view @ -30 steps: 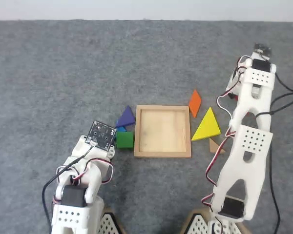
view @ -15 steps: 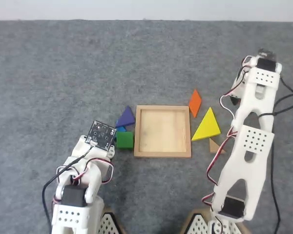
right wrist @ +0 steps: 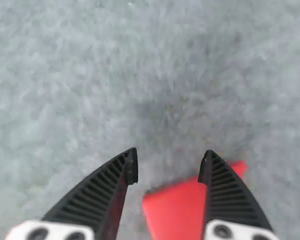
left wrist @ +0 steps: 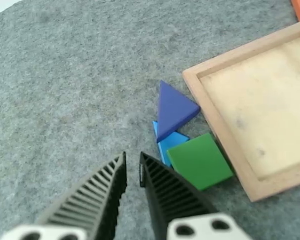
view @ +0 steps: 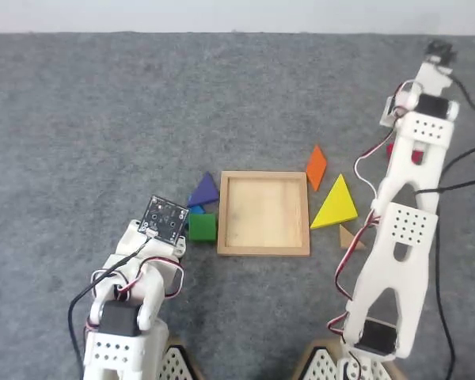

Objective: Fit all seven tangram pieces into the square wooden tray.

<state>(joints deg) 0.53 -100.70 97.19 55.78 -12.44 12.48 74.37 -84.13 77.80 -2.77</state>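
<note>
The square wooden tray [view: 263, 247] lies mid-table with nothing in it. On one side of it lie a purple triangle [view: 205, 190], a blue piece [view: 195, 210] and a green square [view: 203, 226]. An orange parallelogram [view: 316, 166], a yellow triangle [view: 335, 203] and a small tan triangle [view: 349, 237] lie on the other side. In the left wrist view my left gripper [left wrist: 132, 161] hovers slightly open just short of the green square [left wrist: 200, 160]. My right gripper [right wrist: 170, 159] is open over a red piece [right wrist: 182, 210], which peeks out under the right arm [view: 415, 155].
Grey carpet covers the whole table. The right arm [view: 404, 229] stretches along the right side past the yellow and tan triangles. The left arm [view: 131, 301] is folded near the front edge. The carpet beyond the tray is bare.
The right arm's wrist has stretched farther toward the table's far side over the last second. The left arm and all pieces by the tray kept still.
</note>
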